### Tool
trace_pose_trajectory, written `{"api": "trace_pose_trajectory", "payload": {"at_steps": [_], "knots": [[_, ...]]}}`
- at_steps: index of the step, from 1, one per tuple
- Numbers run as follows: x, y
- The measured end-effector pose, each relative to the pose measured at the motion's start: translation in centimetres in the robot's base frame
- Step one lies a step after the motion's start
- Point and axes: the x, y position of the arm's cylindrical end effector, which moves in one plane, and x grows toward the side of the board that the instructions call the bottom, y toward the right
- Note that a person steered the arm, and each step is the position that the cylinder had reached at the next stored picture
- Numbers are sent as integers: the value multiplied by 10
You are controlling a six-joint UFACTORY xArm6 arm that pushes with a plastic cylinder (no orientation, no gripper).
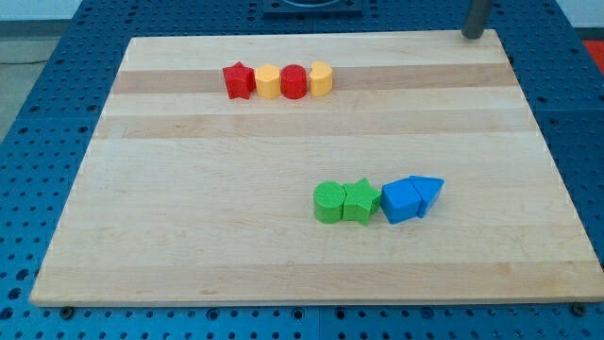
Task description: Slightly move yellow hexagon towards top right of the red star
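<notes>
Camera view: yellow hexagon (pixel 268 82) wedged between red star (pixel 238 80) and red cylinder (pixel 294 82), my tip (pixel 472 36) far right, no gripper.

Yellow hexagon (pixel 268 82): flat on worktop near the view's top, touching red star (pixel 239 80) on its left side. Red star: leftmost of that row, lying flat.

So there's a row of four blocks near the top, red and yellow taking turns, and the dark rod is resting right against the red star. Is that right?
Not quite. The row does alternate: red star, yellow hexagon, red cylinder, yellow block. But the camera view shows my tip far off at the board's top right corner, touching no block.
</notes>
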Motion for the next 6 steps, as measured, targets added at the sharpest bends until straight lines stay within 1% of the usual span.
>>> {"api": "trace_pose_trajectory", "payload": {"at_steps": [1, 2, 3, 4, 5, 6], "knots": [[44, -9], [118, -48], [172, -96], [199, -155], [193, -223], [183, -274]]}}
